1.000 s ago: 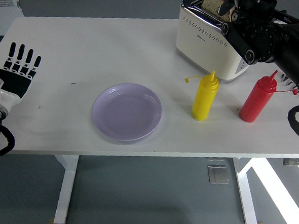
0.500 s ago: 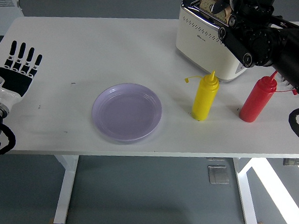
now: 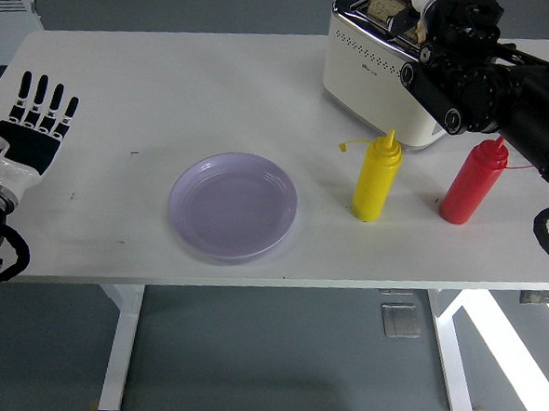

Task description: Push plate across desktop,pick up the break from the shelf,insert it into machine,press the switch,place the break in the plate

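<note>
Right hand (image 3: 435, 15) has pushed the bread (image 3: 387, 5) lower into the toaster (image 3: 376, 77) and grips it; left hand (image 3: 32, 125) flat open, two bottles beside toaster.

white table (image 3: 169, 97) — plate (image 3: 233, 206), toaster (image 3: 376, 77), yellow bottle (image 3: 377, 177), red bottle (image 3: 473, 183).

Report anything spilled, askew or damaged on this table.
Nothing looks spilled or damaged. The purple plate lies flat and empty, the yellow bottle and red bottle stand upright, and the toaster sits at an angle with bread in its slot.
</note>
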Action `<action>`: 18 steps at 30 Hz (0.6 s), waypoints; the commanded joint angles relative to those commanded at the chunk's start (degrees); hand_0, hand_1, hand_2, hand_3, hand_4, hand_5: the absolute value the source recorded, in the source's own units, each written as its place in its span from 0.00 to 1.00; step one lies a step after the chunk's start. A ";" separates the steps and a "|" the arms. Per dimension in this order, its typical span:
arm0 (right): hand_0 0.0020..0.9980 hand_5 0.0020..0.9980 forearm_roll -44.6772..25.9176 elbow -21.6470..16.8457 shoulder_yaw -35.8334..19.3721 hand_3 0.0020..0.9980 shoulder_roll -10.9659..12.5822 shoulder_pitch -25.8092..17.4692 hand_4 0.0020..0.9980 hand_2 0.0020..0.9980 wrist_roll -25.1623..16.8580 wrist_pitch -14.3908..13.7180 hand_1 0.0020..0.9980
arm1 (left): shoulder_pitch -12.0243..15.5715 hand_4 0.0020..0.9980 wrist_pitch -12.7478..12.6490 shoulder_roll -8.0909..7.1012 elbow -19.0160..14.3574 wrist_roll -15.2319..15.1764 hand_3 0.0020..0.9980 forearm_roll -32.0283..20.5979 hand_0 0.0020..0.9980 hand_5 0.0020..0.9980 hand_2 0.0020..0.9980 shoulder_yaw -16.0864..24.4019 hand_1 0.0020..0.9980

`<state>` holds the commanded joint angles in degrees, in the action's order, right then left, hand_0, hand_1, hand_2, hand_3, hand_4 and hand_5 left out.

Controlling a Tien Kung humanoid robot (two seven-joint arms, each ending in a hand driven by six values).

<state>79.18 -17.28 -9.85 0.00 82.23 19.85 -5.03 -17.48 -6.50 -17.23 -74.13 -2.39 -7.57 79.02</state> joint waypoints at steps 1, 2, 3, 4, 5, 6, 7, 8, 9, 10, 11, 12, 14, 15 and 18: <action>0.40 0.11 -0.06 -0.09 0.09 0.63 0.00 -0.04 0.57 0.57 -0.11 -0.18 0.55 | -0.01 0.62 0.00 0.01 0.00 0.00 0.71 -0.01 0.79 1.00 0.68 0.00 0.72; 0.40 0.11 -0.11 -0.17 0.16 0.63 0.00 -0.06 0.57 0.57 -0.19 -0.33 0.55 | -0.01 0.62 0.00 0.02 0.00 -0.01 0.71 -0.01 0.79 1.00 0.68 0.00 0.72; 0.40 0.11 -0.16 -0.30 0.26 0.63 0.00 -0.11 0.57 0.57 -0.32 -0.56 0.55 | -0.02 0.62 0.00 0.03 0.00 -0.01 0.71 -0.01 0.79 1.00 0.68 -0.01 0.72; 0.40 0.11 -0.21 -0.40 0.34 0.63 0.00 -0.15 0.57 0.57 -0.40 -0.72 0.55 | -0.02 0.62 -0.01 0.04 0.01 -0.01 0.71 -0.01 0.79 1.00 0.68 -0.02 0.72; 0.39 0.01 -0.22 -0.50 0.41 0.57 0.00 -0.20 0.48 0.53 -0.47 -0.83 0.53 | -0.03 0.62 -0.01 0.05 0.00 -0.01 0.71 -0.01 0.79 1.00 0.68 -0.03 0.72; 0.39 0.01 -0.25 -0.58 0.48 0.57 0.00 -0.24 0.48 0.53 -0.52 -0.90 0.53 | -0.03 0.62 -0.01 0.05 0.00 -0.01 0.71 -0.01 0.79 1.00 0.68 -0.03 0.72; 0.39 0.01 -0.29 -0.68 0.57 0.57 0.00 -0.30 0.48 0.53 -0.56 -0.94 0.53 | -0.04 0.62 -0.01 0.05 0.00 -0.01 0.71 -0.01 0.79 1.00 0.68 -0.03 0.72; 0.39 0.01 -0.32 -0.74 0.63 0.57 0.00 -0.34 0.48 0.53 -0.58 -0.97 0.53 | -0.04 0.62 -0.01 0.06 -0.01 -0.02 0.71 0.00 0.79 1.00 0.68 -0.03 0.72; 0.39 0.01 -0.43 -0.86 0.80 0.57 0.00 -0.41 0.48 0.53 -0.61 -1.01 0.53 | -0.05 0.62 -0.01 0.06 -0.02 -0.02 0.71 0.01 0.79 1.00 0.68 -0.02 0.72; 0.39 0.01 -0.44 -0.96 0.90 0.57 0.00 -0.48 0.48 0.53 -0.65 -1.07 0.53 | -0.05 0.62 -0.01 0.07 -0.02 -0.02 0.71 0.01 0.79 1.00 0.68 -0.01 0.72; 0.38 0.01 -0.42 -1.04 0.96 0.55 0.00 -0.53 0.48 0.51 -0.69 -1.13 0.52 | -0.05 0.62 -0.02 0.07 -0.01 -0.03 0.71 0.00 0.79 1.00 0.68 -0.01 0.72; 0.38 0.01 -0.36 -1.15 0.98 0.55 0.00 -0.57 0.48 0.51 -0.71 -1.19 0.52 | -0.05 0.62 -0.02 0.08 -0.01 -0.03 0.71 0.00 0.79 1.00 0.68 0.00 0.72; 0.38 0.01 -0.06 -1.44 0.93 0.55 0.00 -0.63 0.48 0.51 -0.74 -1.32 0.52 | -0.06 0.62 -0.02 0.08 -0.02 -0.04 0.71 -0.01 0.79 1.00 0.68 0.02 0.72; 0.38 0.01 0.05 -1.58 0.90 0.55 0.00 -0.63 0.48 0.51 -0.72 -1.39 0.52 | -0.06 0.62 -0.02 0.09 -0.02 -0.05 0.71 0.00 0.79 1.00 0.68 0.02 0.72; 0.37 0.00 0.29 -1.85 0.88 0.52 0.00 -0.64 0.46 0.49 -0.65 -1.51 0.50 | -0.06 0.62 -0.02 0.08 -0.02 -0.06 0.71 -0.01 0.79 1.00 0.68 0.06 0.72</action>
<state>79.47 -19.13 -8.97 0.00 81.58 19.20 -6.54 -17.54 -6.51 -17.15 -74.14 -2.44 -7.57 79.08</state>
